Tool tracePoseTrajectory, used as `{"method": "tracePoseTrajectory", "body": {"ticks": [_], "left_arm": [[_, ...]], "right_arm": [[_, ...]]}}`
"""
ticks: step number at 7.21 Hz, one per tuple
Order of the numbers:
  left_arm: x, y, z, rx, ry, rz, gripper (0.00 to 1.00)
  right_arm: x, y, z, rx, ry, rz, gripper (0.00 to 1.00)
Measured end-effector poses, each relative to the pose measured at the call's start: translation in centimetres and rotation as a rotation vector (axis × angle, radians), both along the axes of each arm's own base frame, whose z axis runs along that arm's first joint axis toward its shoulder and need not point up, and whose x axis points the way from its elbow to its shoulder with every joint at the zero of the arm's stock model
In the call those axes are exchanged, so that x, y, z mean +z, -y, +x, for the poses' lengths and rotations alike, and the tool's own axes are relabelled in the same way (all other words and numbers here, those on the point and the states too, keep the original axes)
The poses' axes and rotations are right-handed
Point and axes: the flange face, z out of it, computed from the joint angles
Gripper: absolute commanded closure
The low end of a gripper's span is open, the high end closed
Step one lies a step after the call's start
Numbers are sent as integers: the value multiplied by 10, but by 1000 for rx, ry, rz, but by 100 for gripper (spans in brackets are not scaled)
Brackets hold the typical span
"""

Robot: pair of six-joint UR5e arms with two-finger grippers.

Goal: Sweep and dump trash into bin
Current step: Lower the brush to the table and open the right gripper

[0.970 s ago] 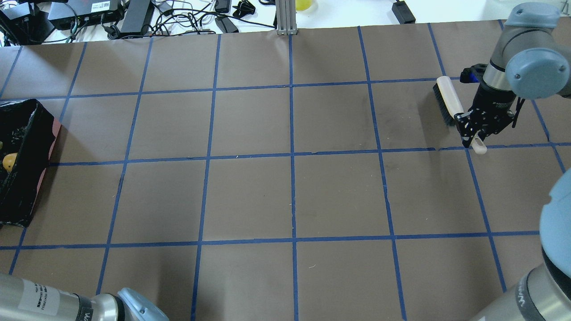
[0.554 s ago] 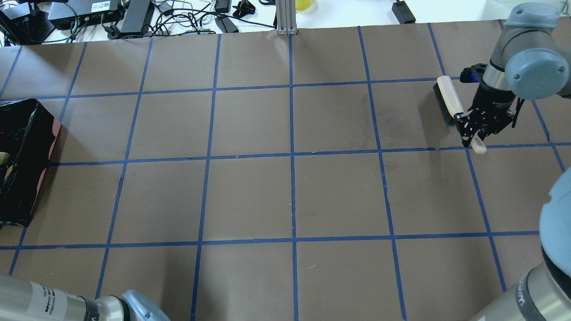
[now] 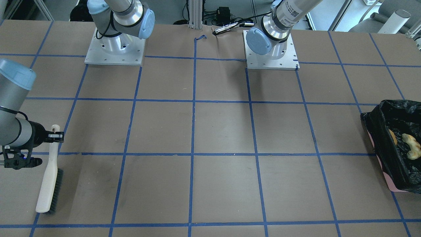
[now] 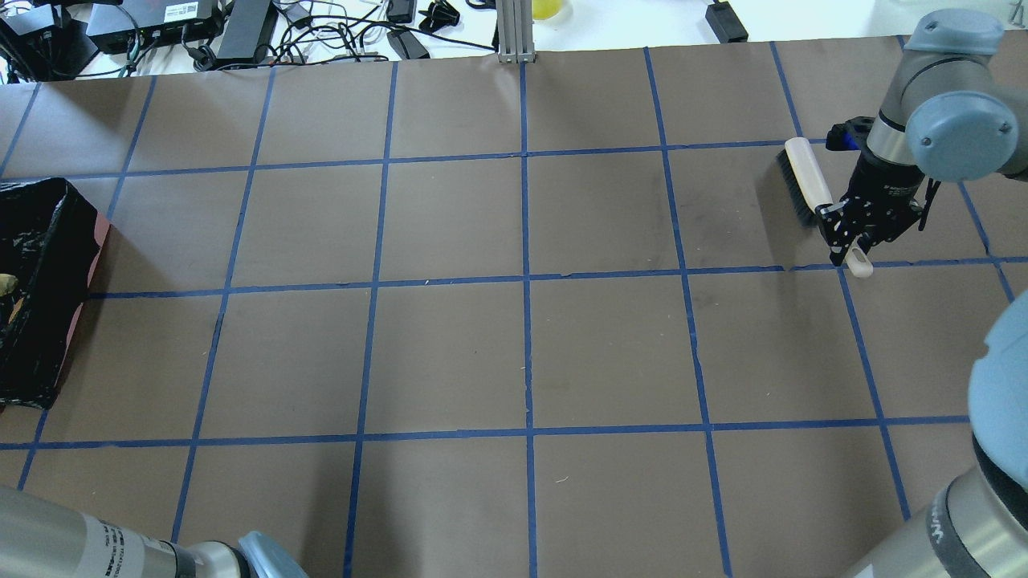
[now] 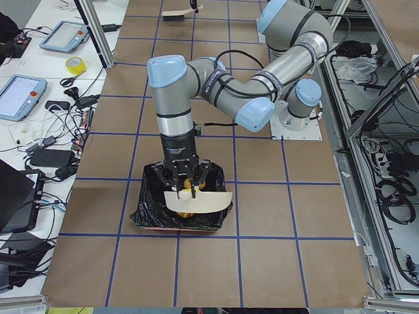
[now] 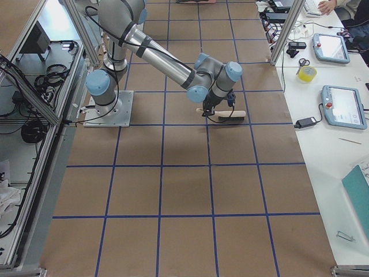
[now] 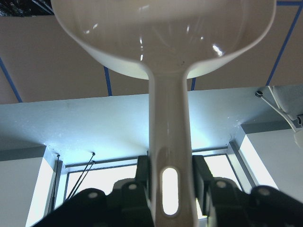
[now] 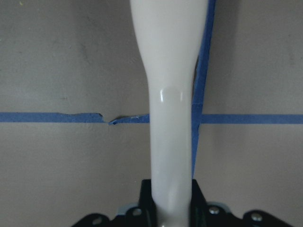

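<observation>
**Left of frame:** right hand (image 3: 54, 134) clamped on the handle of the brush (image 3: 48, 179).
**Right edge:** trash (image 3: 409, 145), small light pieces apt to roll and better scooped than pinched, lies inside the bin (image 3: 381, 148).
**Side view:** left hand (image 5: 185, 178) closed round the handle of the dustpan (image 5: 198, 201), above the bin.

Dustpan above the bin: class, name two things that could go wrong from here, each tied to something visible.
1. The dustpan, gripped by its handle in the left gripper, hangs high over the bin; if lowered, it might snag the crinkled black bag and drag the bin.
2. The right gripper holds the brush near its handle end, so the brush could pivot or slip if pressed.
</observation>
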Motion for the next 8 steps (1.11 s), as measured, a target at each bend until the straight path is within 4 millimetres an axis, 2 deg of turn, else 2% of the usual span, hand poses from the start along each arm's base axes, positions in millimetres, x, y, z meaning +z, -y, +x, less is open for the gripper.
{"method": "tracePoseTrajectory", "body": {"ticks": [1, 4, 5, 6, 7, 8], "left_arm": [[-6, -2, -9, -12, 23, -8, 100], [-15, -13, -23, -32, 38, -33, 100], [-15, -13, -25, -43, 9, -52, 100], [-16, -12, -29, -58, -45, -72, 100], [-12, -11, -36, -66, -117, -97, 100], [-6, -9, -47, -53, -211, -126, 100]], "right_arm": [[0, 1, -1, 0, -4, -9, 0], [4, 4, -2, -3, -18, -31, 0], [14, 3, -2, -3, -26, -44, 0], [40, 1, 0, -3, -39, -83, 0], [81, -7, 6, -17, -43, -133, 0], [136, -21, 18, -66, -32, -173, 0]]}}
